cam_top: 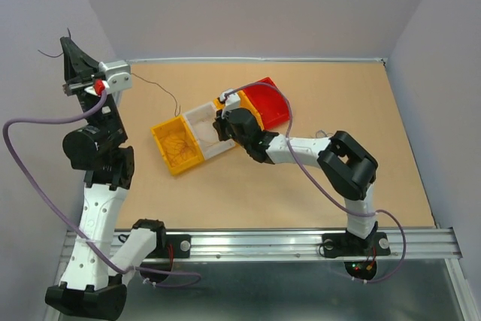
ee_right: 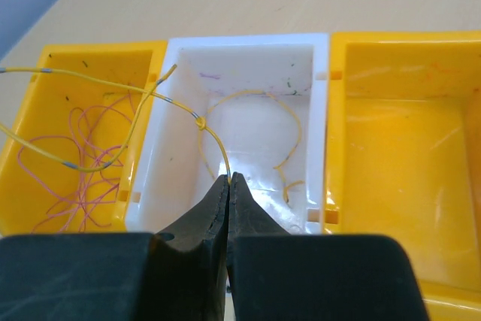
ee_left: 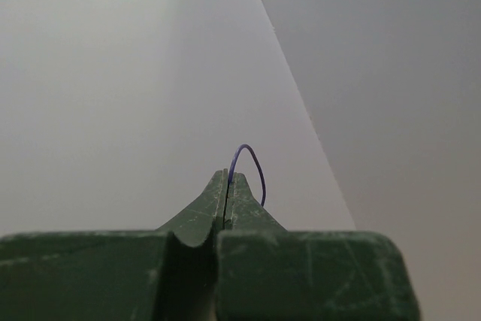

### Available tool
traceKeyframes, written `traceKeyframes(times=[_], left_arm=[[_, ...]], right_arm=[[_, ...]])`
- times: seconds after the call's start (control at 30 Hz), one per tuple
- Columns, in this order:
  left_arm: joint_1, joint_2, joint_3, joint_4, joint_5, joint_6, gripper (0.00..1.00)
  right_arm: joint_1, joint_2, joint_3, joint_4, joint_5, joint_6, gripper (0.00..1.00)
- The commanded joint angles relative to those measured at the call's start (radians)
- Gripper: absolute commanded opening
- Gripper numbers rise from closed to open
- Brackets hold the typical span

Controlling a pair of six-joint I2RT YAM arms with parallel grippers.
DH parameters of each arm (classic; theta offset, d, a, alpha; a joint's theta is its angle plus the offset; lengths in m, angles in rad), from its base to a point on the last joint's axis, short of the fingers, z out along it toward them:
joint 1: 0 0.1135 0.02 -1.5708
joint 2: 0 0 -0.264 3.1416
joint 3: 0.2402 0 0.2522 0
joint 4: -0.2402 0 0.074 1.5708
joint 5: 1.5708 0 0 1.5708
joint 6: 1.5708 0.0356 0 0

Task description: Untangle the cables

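Over the white bin [ee_right: 248, 62] the right gripper [ee_right: 229, 180] has its jaws pressed together on a yellow cable [ee_right: 200, 122]. The cable drapes into the yellow bin [ee_right: 98, 65] left of it, where thin pinkish cables [ee_right: 75, 148] lie coiled. The left gripper [ee_left: 227, 178] — high by the wall, well apart from the white bin — pinches a blue-purple cable [ee_left: 263, 186], jaws fully closed.

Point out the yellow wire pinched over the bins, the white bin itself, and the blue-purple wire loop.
yellow wire [ee_right: 199, 122]: right wrist view, on its bend over the white bin.
white bin [ee_right: 248, 62]: right wrist view, on its far inner wall.
blue-purple wire [ee_left: 246, 146]: left wrist view, on the top of its loop.
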Motion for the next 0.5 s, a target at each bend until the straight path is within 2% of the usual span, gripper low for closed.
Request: traceKeyframes(times=[0.0, 0.23, 0.33, 0.47], left_arm=[[0.003, -0.041, -0.005, 0.064, 0.018, 0.002, 0.0], [0.003, -0.101, 0.048, 0.064, 0.036, 0.008, 0.0], [0.003, -0.133, 0.087, 0.032, 0.061, -0.036, 0.0], [0.003, -0.201, 0.136, -0.109, 0.14, -0.174, 0.0]], right_arm=[[0.016, 0.098, 0.134, -0.099, 0.004, -0.013, 0.0], [0.016, 0.249, 0.323, -0.217, 0.027, 0.011, 0.01], [0.015, 0.303, 0.389, -0.272, 0.041, 0.016, 0.01], [0.019, 0.339, 0.418, -0.303, 0.06, 0.014, 0.01]])
